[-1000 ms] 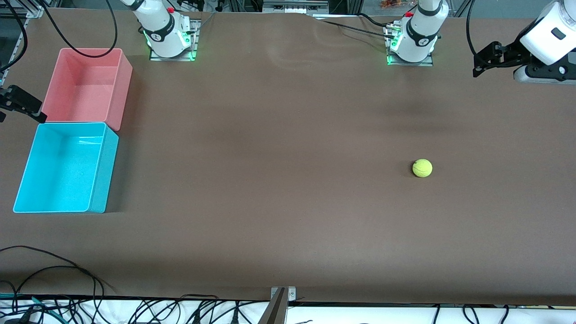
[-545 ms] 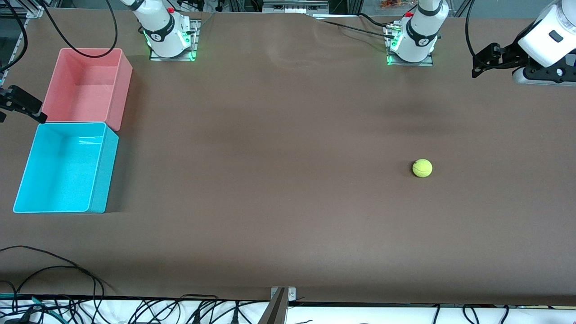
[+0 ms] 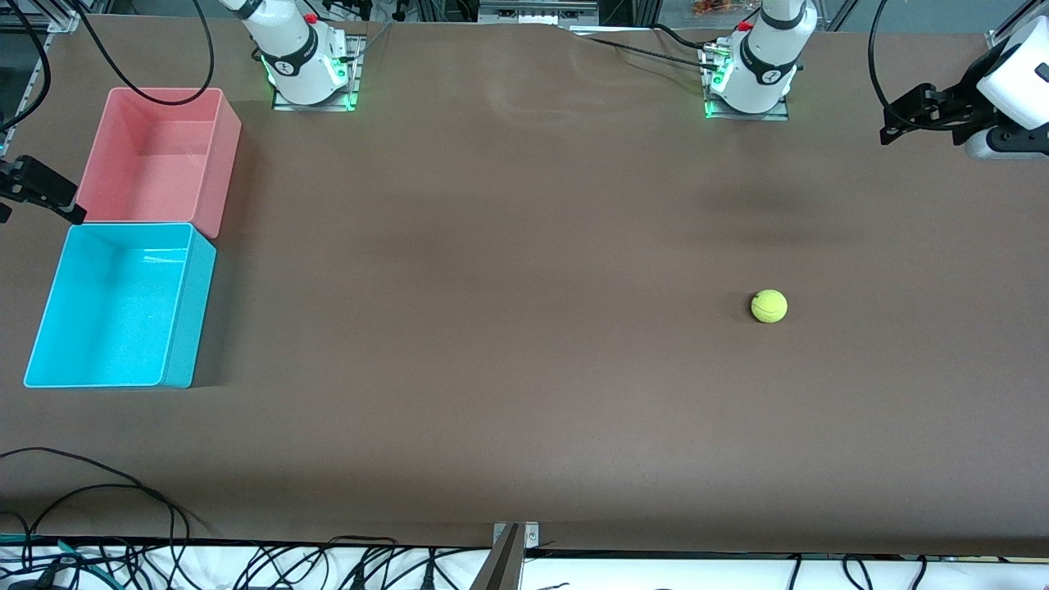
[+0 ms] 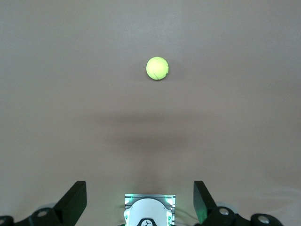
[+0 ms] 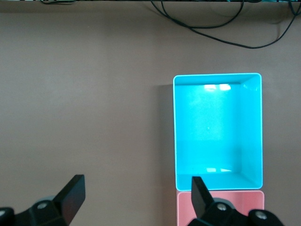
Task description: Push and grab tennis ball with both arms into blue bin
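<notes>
1. Front view: left gripper (image 3: 895,131) hangs high over the table's corner at the left arm's end, near the base edge, fingers spread and holding nothing. Over the last second it has slid a little farther toward that end edge, away from the tennis ball (image 3: 769,306). The ball has not moved; it rests on the bare table (image 3: 508,328), in the half toward the left arm's end, well apart from both grippers. The right gripper (image 3: 37,190) waits at the opposite end edge, just beside the pink bin (image 3: 231,135), released and empty. The blue bin (image 3: 190,307) sits against the pink one, nearer the camera, and is empty.

2. Left wrist view: both fingers (image 4: 73,201) stand wide apart, with the ball (image 4: 157,68) well ahead of them on plain table. Nothing touches it.

3. Right wrist view: open fingers (image 5: 70,193) have bare table between them; the blue bin (image 5: 216,79) lies ahead to the right, with the pink bin's (image 5: 221,207) rim against it.

4. Judgement: the push has not begun; the left arm seems to be lining up so it can sweep the ball toward the bins.
</notes>
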You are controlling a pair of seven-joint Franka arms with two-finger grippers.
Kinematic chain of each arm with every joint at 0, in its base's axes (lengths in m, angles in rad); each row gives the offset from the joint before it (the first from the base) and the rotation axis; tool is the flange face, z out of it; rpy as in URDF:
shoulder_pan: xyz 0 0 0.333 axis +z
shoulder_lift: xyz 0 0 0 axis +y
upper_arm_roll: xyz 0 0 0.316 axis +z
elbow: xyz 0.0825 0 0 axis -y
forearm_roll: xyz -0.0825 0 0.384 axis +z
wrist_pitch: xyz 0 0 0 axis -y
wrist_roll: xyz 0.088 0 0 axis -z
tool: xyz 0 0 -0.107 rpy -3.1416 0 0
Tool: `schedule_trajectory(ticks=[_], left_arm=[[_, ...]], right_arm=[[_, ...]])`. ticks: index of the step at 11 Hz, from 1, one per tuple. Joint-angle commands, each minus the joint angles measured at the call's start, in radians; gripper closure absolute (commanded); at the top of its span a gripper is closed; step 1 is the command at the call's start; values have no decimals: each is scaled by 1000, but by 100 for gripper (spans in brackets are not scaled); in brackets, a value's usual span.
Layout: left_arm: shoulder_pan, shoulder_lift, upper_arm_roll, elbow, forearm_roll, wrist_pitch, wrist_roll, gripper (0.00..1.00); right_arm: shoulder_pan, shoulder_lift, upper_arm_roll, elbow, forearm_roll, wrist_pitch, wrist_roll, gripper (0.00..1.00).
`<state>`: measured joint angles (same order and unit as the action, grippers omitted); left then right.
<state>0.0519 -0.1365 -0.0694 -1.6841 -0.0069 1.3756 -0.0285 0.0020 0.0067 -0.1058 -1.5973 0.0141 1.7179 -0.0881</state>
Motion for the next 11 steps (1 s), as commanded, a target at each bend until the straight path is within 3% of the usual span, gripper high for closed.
schedule_trajectory(ticks=[1,11], left_arm=[[5,-9,-10,11,-8,-35,13,0],[0,-5,-10,12,-7,-33,13,0]], right_arm=[[-4,6,3,19,9,-14,-10,0],[-4,6,3,19,7,-14,-8,0]])
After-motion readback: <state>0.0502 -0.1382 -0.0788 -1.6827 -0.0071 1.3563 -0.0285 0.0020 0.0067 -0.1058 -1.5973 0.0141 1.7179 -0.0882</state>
